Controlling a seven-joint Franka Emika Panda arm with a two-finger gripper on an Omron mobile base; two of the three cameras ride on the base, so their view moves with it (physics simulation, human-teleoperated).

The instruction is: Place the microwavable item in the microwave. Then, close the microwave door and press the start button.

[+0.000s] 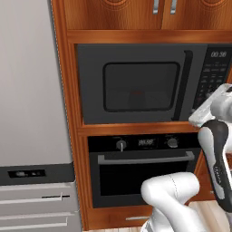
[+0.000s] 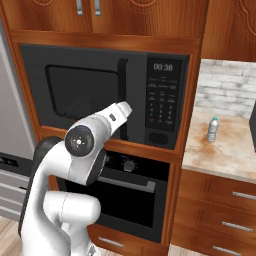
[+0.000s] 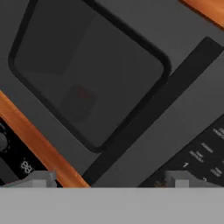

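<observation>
Microwave door (image 1: pixel 136 86) shut; faint reddish mug (image 1: pixel 136 95) visible through window; microwave (image 2: pixel 165 95) keypad right of door.

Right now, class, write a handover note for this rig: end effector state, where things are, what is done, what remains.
End effector: open, empty, facing the microwave near the door handle.
Microwave door: shut.
Mug: dim reddish shape behind the door window, so apparently inside.
Done: loading, closing the door.
Left: press start on the keypad panel.
</observation>
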